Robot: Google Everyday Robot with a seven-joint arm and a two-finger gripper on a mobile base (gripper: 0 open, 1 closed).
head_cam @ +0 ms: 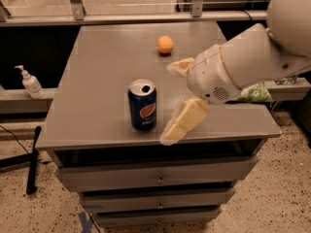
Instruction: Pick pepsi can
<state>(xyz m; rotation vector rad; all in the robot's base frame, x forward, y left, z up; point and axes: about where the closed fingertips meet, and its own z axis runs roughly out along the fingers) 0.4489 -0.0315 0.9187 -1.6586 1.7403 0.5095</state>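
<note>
The pepsi can [142,105] is dark blue with a silver opened top and a round red-white-blue logo. It stands upright near the front edge of the grey cabinet top [102,67]. My gripper [167,103] comes in from the right on a white arm and sits just right of the can, at about its height. Its two cream fingers [183,123] are spread wide apart, open and empty, not touching the can.
An orange ball [165,44] lies at the back of the top. A green snack bag [255,92] is mostly hidden behind my arm at the right. Drawers [158,178] are below. A sanitizer bottle [30,83] stands on a ledge at the left.
</note>
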